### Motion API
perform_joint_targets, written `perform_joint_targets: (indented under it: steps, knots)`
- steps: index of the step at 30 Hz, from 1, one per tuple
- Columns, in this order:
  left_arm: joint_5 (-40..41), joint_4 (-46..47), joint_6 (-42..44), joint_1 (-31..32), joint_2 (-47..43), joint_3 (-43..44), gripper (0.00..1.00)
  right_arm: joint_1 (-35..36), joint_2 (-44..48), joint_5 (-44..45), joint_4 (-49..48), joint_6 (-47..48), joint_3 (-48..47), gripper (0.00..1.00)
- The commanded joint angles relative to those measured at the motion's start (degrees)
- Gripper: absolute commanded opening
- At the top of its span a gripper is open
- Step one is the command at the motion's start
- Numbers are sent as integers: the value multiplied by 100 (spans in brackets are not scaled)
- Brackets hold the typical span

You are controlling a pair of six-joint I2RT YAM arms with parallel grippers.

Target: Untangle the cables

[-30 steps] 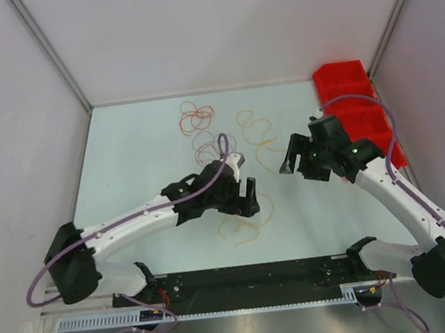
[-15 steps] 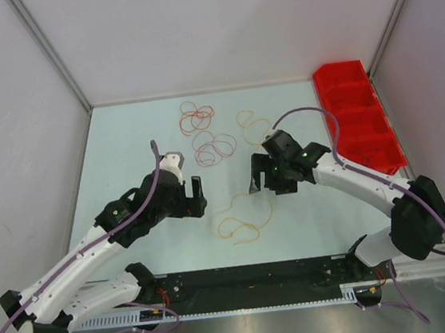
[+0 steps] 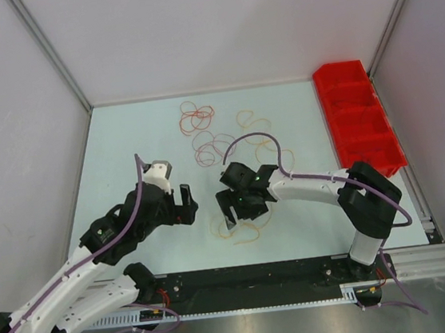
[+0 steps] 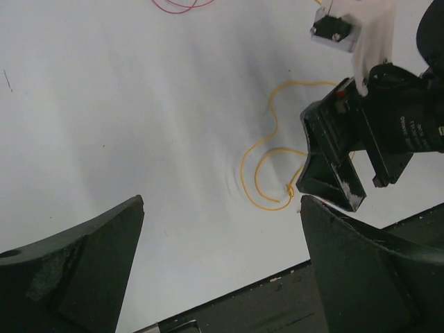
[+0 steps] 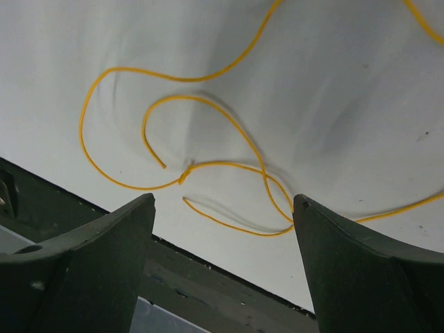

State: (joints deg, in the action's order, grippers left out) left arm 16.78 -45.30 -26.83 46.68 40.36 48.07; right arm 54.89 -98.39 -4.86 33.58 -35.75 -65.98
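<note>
The left gripper hangs with jaws spread and empty, just left of the orange-yellow cable, whose loose loops sprawl near the front edge of the table. The right gripper is nearer. It is pitched down right over those loops, jaws parted on nothing.

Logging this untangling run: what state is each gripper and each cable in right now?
Left gripper: open, holding nothing, above the table.
Right gripper: open, holding nothing, above near yellow cable.
Near yellow cable: flat on table, looped, crossing itself.
Red cable: loose coils, untouched.
Pinkish-brown cable: loose coils, untouched.
</note>
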Motion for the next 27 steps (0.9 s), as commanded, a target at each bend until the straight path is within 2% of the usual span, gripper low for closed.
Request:
perform_joint_targets:
  steps: [1,10,14,19,23,25,27]
  knots:
    - [124,258,143,-27,-133,-70,100,127,-84,169,95,867,-249,84]
    - [168,276,143,-36,-151,-96,100,373,-207,741,421,1825,-232,79]
    - [186,285,143,-36,-125,-96,100,470,-400,1021,343,2010,-197,68]
    - [212,258,134,-36,-116,-105,100,434,-462,794,175,2116,-109,57]
    - [238,267,134,-36,-72,-105,100,443,-541,706,175,2142,-56,35]
    - [238,258,134,-36,-55,-105,100,461,-585,619,192,2151,23,29]
    - [247,258,125,-36,-63,-105,100,470,-629,548,184,2177,111,26]
